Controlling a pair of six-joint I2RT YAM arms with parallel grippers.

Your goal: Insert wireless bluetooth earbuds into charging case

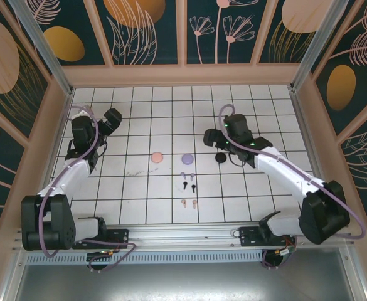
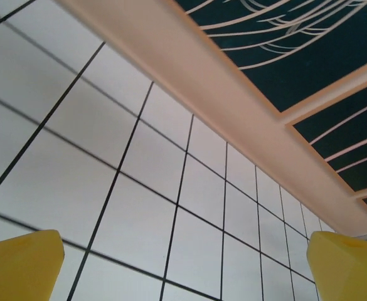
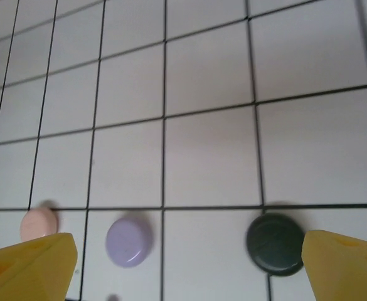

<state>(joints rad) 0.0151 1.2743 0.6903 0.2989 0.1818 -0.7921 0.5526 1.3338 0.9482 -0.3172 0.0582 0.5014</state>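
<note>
In the top view the earbuds [image 1: 188, 188] lie mid-table [image 1: 139, 200], lower left of the right tool [image 1: 210, 137], jaws apart beside the black case [image 3: 275, 244]. The left tool [image 1: 112, 118], jaws apart, sits upper left.

Bright, even light falls from overhead on the white table [image 1: 145, 106], which is nearly washed out at its middle. The arms [image 1: 76, 175] cast only faint, soft shadows, and the dark wall panels [image 1: 233, 31] stay dim.

In the left wrist view the grid lines are crisp, while the left gripper [image 2: 183, 269] shows yellow fingertips [image 2: 21, 263] blurred at 7 and 5 o'clock.

The right wrist view is softer and greyish-pink, and the right gripper [image 3: 186, 266] is out of focus. The black case [image 3: 275, 244] throws a smudged shadow toward 12 o'clock. The lilac case [image 3: 128, 241] has a small glint at 6 o'clock.
</note>
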